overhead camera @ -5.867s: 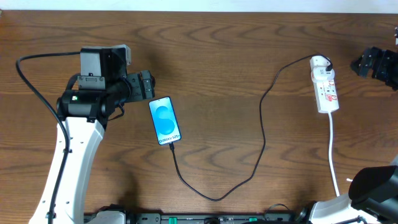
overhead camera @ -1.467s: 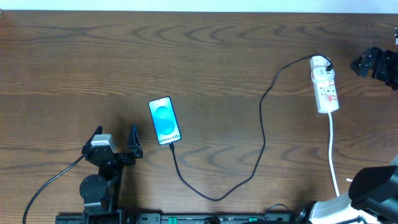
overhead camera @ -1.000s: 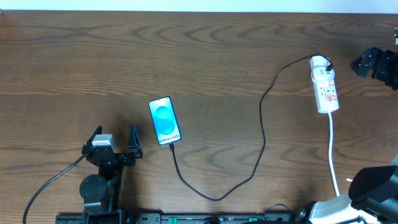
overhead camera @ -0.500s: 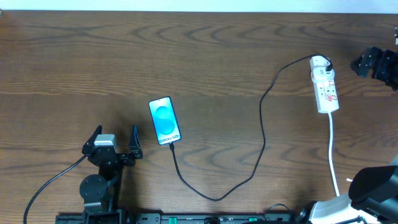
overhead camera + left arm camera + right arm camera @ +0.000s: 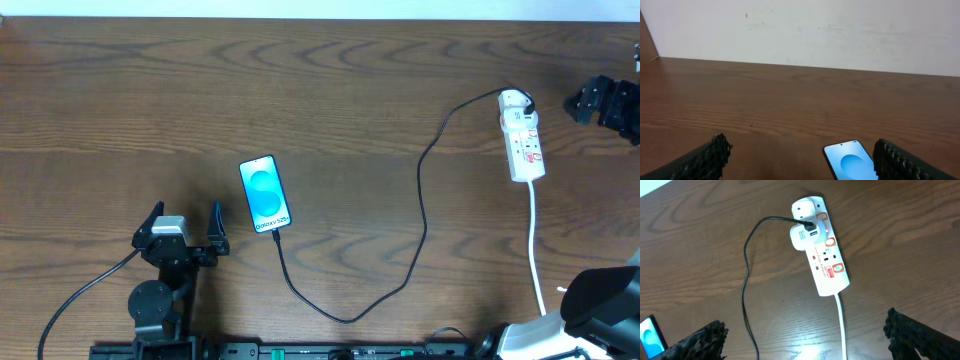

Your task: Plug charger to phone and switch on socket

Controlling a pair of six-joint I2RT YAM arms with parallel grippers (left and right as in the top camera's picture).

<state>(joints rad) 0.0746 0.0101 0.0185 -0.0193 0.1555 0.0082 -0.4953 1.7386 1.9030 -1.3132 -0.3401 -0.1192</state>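
The phone [image 5: 265,194] lies flat left of centre, its blue screen lit. The charger [image 5: 421,215], a thin black cable, meets the phone's lower edge, loops toward the front and climbs to a white adapter in the socket [image 5: 523,140], a white power strip at the right. My left gripper [image 5: 183,222] stands open near the front edge, down-left of the phone and apart from it. In the left wrist view the phone [image 5: 850,162] shows just inside the right finger [image 5: 900,162]. My right gripper [image 5: 585,102] hovers open right of the socket [image 5: 820,250], holding nothing.
The strip's thick white cord [image 5: 537,250] runs toward the front right. A dark robot base [image 5: 600,295] sits at the front right corner. A pale wall [image 5: 805,30] stands behind the wooden table [image 5: 340,90].
Several seconds ago my left arm reached out beside the phone's upper left; it has pulled back to the front edge. Nothing has moved over the last second.
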